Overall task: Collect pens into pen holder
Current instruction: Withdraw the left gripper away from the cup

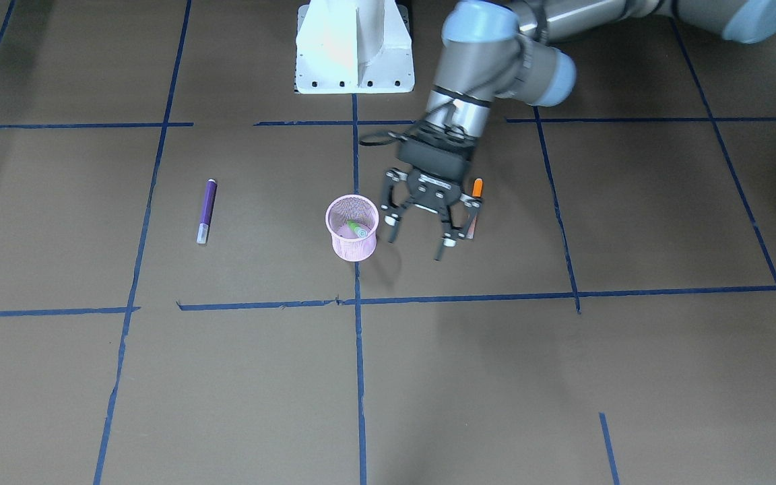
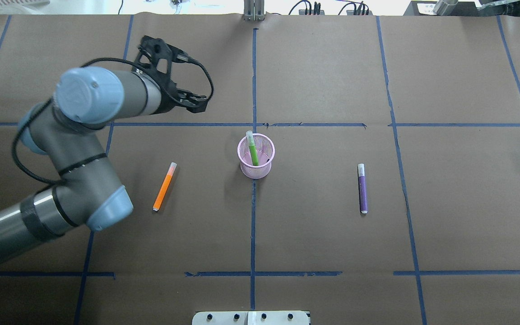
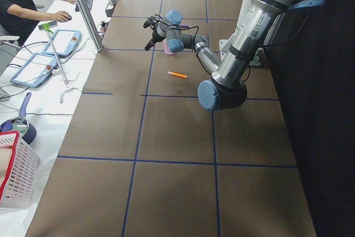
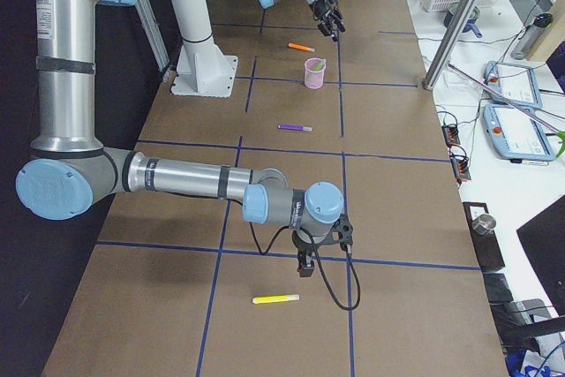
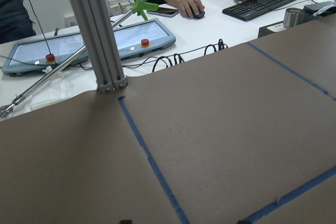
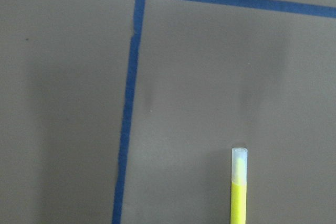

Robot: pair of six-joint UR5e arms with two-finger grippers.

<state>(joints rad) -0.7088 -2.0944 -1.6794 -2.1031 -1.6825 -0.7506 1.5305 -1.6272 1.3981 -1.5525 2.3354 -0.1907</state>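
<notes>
Pink holder: green pen inside. Orange pen, purple pen: flat on table. Left jaws apart, empty; right jaws: apart, empty.

Wire-mesh pen holder, matt paper tabletop

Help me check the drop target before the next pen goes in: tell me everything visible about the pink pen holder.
The pen holder is a small round cup of see-through pink wire mesh with a solid pink rim. It stands upright on the brown table, on the central blue tape line. One green pen leans inside, whitish cap end up at the rim. Nothing else touches it; the orange pen and purple pen lie apart on either side.
</notes>
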